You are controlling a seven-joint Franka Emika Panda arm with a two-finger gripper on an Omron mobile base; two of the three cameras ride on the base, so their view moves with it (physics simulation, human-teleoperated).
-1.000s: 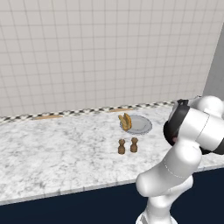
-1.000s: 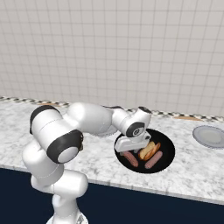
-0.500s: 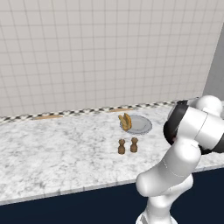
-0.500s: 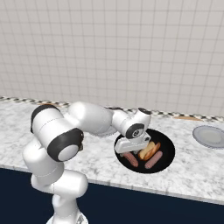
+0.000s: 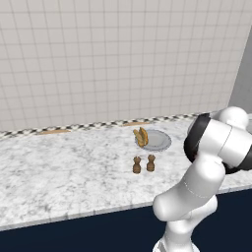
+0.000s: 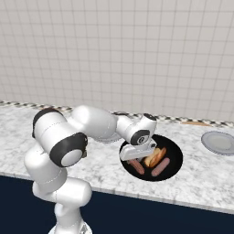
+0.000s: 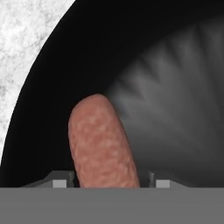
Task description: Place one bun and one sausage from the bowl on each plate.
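The black bowl (image 6: 176, 154) sits on the counter's front right and holds two sausages and a bun (image 6: 154, 156). My gripper (image 6: 135, 158) reaches down into its left side, over the left sausage (image 6: 136, 167); the other sausage (image 6: 160, 167) lies to the right. In the hand view the sausage (image 7: 103, 140) lies lengthwise between the fingertips of the gripper (image 7: 109, 179), with slim gaps on both sides, on the bowl (image 7: 57, 87) floor. One grey plate (image 5: 158, 141) carries a bun (image 5: 141, 137). A second plate (image 6: 220, 142) lies bare at the far right.
Two small brown shakers (image 5: 143, 164) stand in front of the plate with the bun. The tiled wall runs along the back of the marble counter (image 5: 64, 167). The arm's white links arch over the counter left of the bowl.
The hand has sunk slightly into the bowl and its jaws have narrowed around the left sausage. Plates and shakers have not moved.
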